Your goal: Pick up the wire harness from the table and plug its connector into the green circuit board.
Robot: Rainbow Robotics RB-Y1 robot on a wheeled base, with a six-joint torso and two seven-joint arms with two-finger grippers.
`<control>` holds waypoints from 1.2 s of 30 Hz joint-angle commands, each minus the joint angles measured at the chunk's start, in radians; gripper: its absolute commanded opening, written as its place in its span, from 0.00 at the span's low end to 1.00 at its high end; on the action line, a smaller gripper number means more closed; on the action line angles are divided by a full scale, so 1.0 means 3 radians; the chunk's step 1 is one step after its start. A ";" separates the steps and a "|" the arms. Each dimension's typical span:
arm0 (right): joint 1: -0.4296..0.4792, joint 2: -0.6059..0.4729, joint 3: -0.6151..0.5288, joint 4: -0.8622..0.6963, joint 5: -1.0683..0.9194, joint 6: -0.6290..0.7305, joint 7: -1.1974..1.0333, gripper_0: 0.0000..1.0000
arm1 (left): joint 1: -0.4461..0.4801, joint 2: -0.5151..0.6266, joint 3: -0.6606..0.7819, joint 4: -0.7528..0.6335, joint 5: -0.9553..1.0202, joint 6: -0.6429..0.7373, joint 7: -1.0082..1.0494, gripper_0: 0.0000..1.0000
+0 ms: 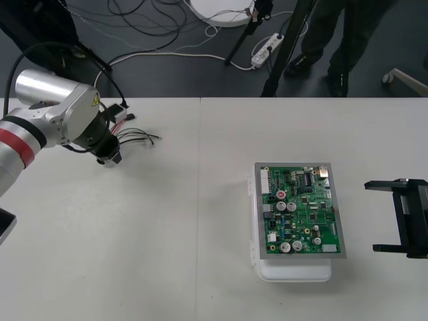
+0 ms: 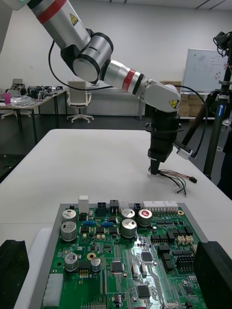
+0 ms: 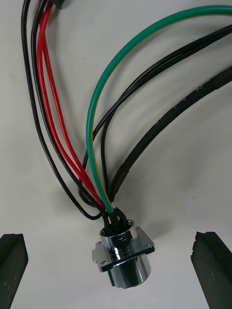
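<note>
The wire harness (image 1: 137, 138) lies on the table at the far left, its thin wires fanning toward the middle. My left gripper (image 1: 109, 158) hangs just over the harness's left end. In the left wrist view its black fingers (image 3: 12, 263) stand far apart, open, on either side of the round metal socket (image 3: 123, 258), from which red, black and green wires (image 3: 92, 145) rise. The green circuit board (image 1: 301, 210) on its white base (image 1: 294, 271) sits right of centre. My right gripper (image 1: 378, 216) waits open at the right edge, facing the board (image 2: 130, 260).
Cables, a power strip and tripod legs lie on the dark floor beyond the table's far edge. In the right wrist view the left gripper (image 2: 154, 166) stands beyond the board, with the harness wires (image 2: 176, 178) beside it on the table.
</note>
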 commanded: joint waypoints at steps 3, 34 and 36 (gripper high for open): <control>-0.0107 -0.0043 0.0027 0.0022 0.0018 -0.0044 0.0166 1.00 | -0.0175 -0.0143 -0.0034 0.0197 -0.0155 0.0313 0.0212 1.00; -0.0296 0.0034 0.0170 0.0160 -0.0012 -0.0044 -0.0039 1.00 | -0.0175 -0.0158 -0.0034 0.0330 -0.0144 0.0385 0.0217 0.86; -0.0296 0.0039 0.0170 0.0160 -0.0012 -0.0044 -0.0100 1.00 | -0.0175 -0.0158 -0.0034 0.0330 -0.0144 0.0390 0.0217 0.00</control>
